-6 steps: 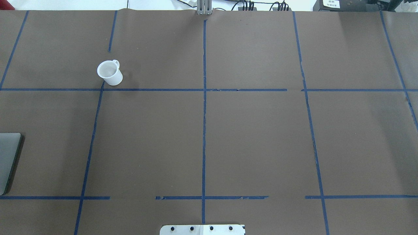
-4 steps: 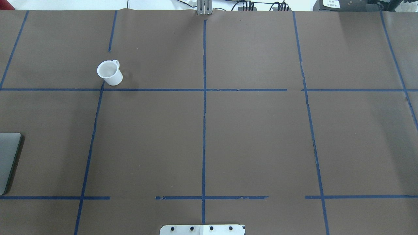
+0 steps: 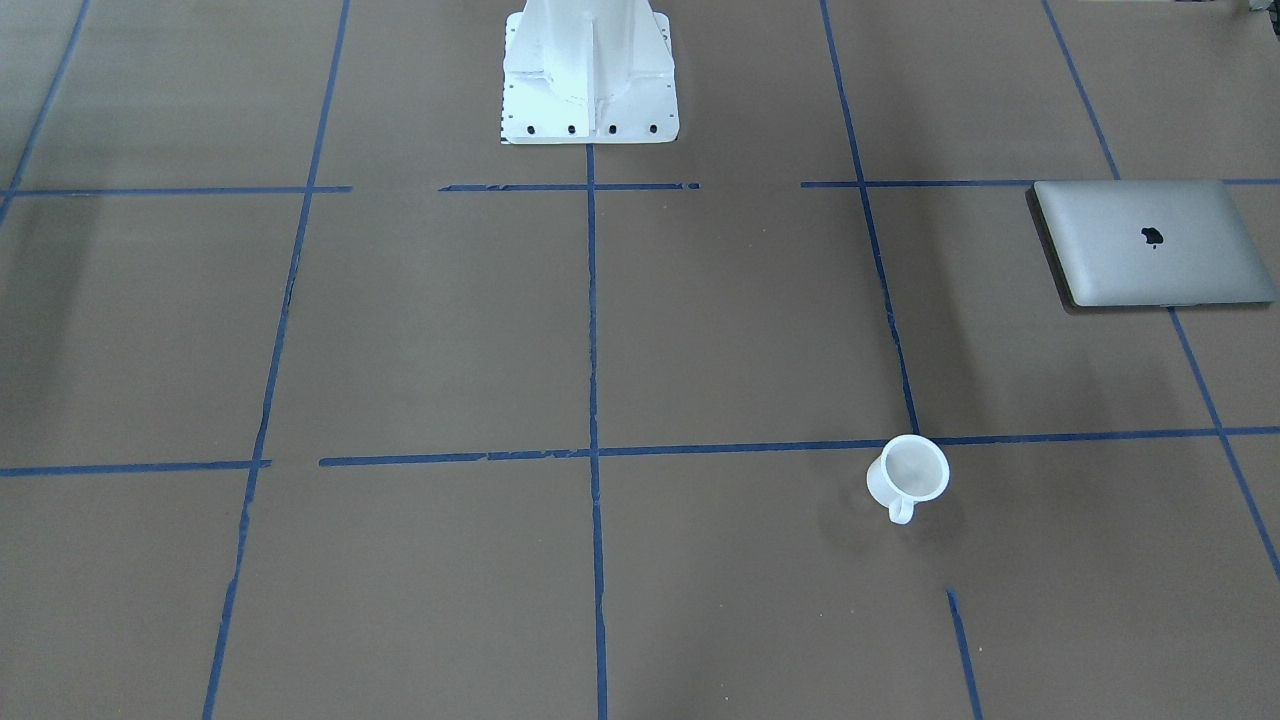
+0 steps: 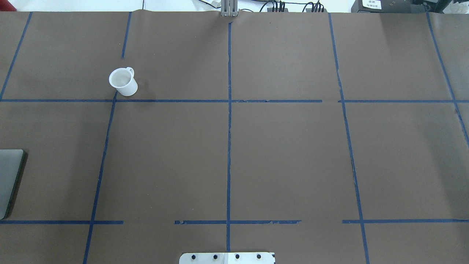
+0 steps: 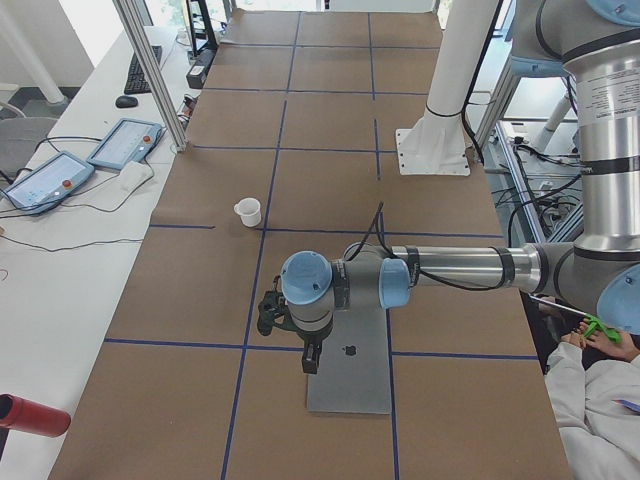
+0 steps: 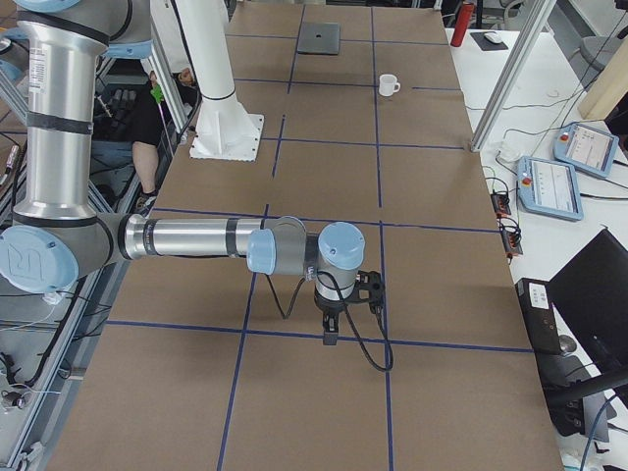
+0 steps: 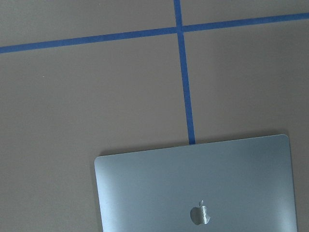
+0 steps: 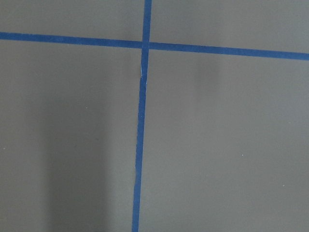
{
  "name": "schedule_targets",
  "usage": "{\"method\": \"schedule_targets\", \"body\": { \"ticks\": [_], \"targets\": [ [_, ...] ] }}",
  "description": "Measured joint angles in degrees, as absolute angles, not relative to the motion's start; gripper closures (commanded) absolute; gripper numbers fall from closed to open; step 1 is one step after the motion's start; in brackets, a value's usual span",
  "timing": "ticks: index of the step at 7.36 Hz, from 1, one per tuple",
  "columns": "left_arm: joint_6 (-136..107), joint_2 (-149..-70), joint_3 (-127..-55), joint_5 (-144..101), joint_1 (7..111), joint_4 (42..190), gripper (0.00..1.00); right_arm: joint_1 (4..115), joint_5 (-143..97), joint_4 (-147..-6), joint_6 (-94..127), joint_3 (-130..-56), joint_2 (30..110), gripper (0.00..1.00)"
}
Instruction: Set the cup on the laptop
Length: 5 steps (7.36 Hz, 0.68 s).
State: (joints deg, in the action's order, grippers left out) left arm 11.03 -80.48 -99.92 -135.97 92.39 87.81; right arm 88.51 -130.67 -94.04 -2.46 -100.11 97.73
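- Nothing has budged since the earlier overhead shots: the cup (image 4: 123, 82) and the laptop (image 4: 9, 179) sit right where they were, and no arm shows in that view.
- Cup's upright on the brown table (image 4: 285, 154), just past a blue tape crossing (image 4: 114, 100), on the robot's left half. Its handle points away from the robot.
- Laptop lies closed and flat, well apart from the cup, closer to the robot and further out to its left.
- The left gripper (image 5: 311, 356) hangs above the laptop, with the cup beyond it, toward the operators' side.
- The right gripper (image 6: 330, 332) is off at the far end, so the left arm's the obvious pick imo.
- Both grippers only show in side views, so I can't tell how wide they're open.
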Motion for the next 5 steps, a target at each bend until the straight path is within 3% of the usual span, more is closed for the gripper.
{"method": "schedule_targets", "body": {
  "ticks": [5],
  "targets": [
    [1.86,-96.39,-96.74,-133.42,84.46,90.95,0.0,88.51,-130.68,-94.04,-2.46,-100.11,97.73,0.0]
  ]
}}
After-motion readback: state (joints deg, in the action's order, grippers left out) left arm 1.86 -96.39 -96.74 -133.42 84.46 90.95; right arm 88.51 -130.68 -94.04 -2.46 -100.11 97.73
